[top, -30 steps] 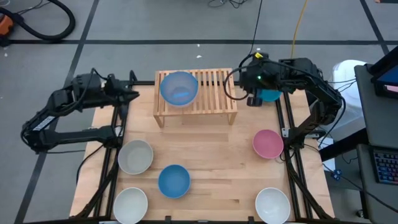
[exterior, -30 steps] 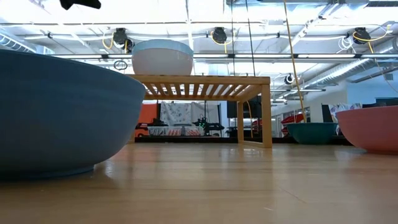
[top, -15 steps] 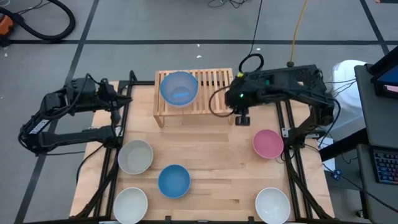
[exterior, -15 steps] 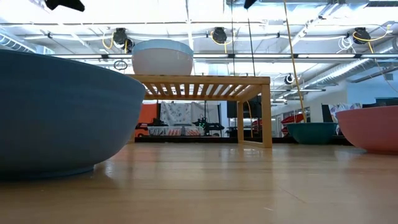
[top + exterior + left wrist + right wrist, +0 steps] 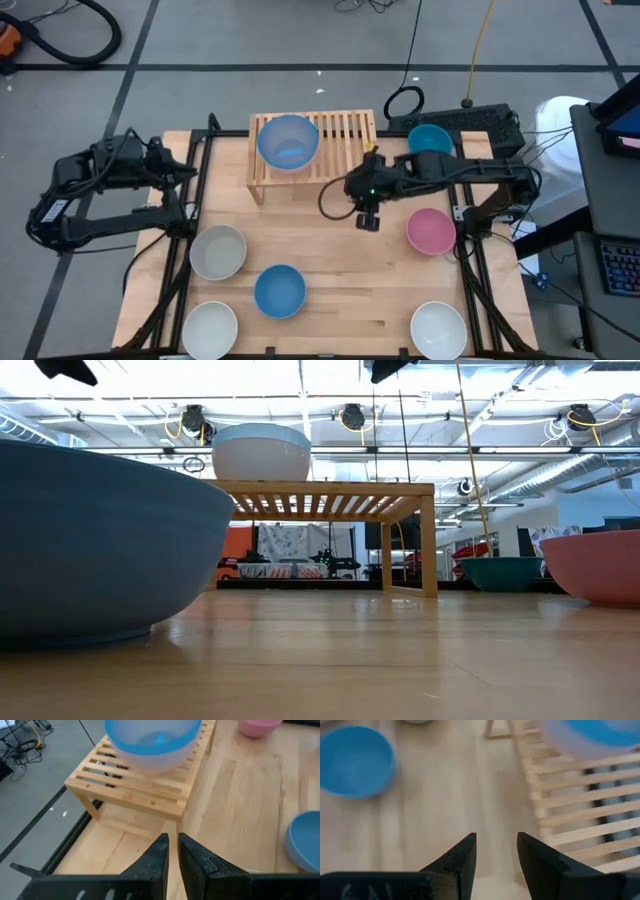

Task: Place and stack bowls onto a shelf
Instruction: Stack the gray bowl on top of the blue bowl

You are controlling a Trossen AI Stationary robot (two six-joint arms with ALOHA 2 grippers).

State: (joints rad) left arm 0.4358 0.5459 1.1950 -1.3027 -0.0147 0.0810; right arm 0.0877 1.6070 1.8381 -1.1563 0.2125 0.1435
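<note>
A light-blue bowl stands on its base on the left half of the slatted wooden shelf. The other bowls sit on the tabletop: teal at the far right, pink, grey-beige, blue, and two white ones. My right gripper hangs open above bare wood just near of the shelf's right end, fingers apart, holding nothing. My left gripper is drawn back over the table's left edge, its fingers a narrow gap apart and empty.
Bare wood lies in the table's middle between the shelf and the blue bowl. The shelf's right half carries nothing. Dark frame rails run along both sides of the table. Cables lie on the floor beyond the far edge.
My right gripper has swung from above the teal bowl toward the table's middle and near edge, sinking and rolling as it passed the shelf's right end; the teal bowl stayed on the table. My left arm has pulled back toward the table's left edge. No bowl has moved.
</note>
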